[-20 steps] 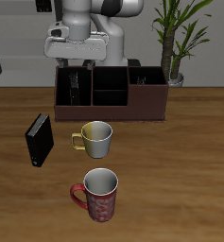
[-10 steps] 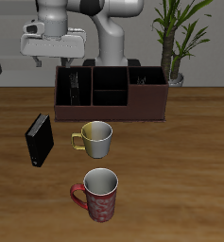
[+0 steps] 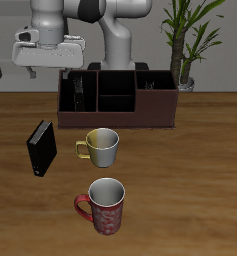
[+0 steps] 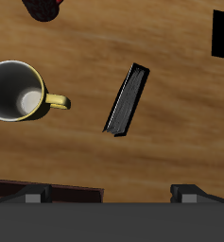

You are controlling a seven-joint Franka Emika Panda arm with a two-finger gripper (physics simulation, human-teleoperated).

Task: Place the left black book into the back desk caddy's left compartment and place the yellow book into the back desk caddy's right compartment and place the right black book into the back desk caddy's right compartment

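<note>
The right black book (image 3: 42, 147) stands on the table in front of the back desk caddy (image 3: 117, 110), off its end; the wrist view shows this book (image 4: 128, 99) from above, thin and slightly slanted. My gripper (image 3: 50, 68) hangs high, just beyond the caddy's end and farther back than the book. It is open and empty, its fingertips (image 4: 33, 196) wide apart. A dark book (image 3: 78, 92) stands in the right compartment. Another book (image 3: 147, 80) rises from the left compartment. I cannot tell either book's colour.
A cream mug with a yellow handle (image 3: 100, 147) stands beside the black book, and a red patterned mug (image 3: 106, 205) sits nearer the table's front edge. A potted plant (image 3: 185, 50) stands behind the caddy's far end.
The gripper has moved from above the caddy's right compartment sideways past the caddy's end. The books and mugs have not moved.
</note>
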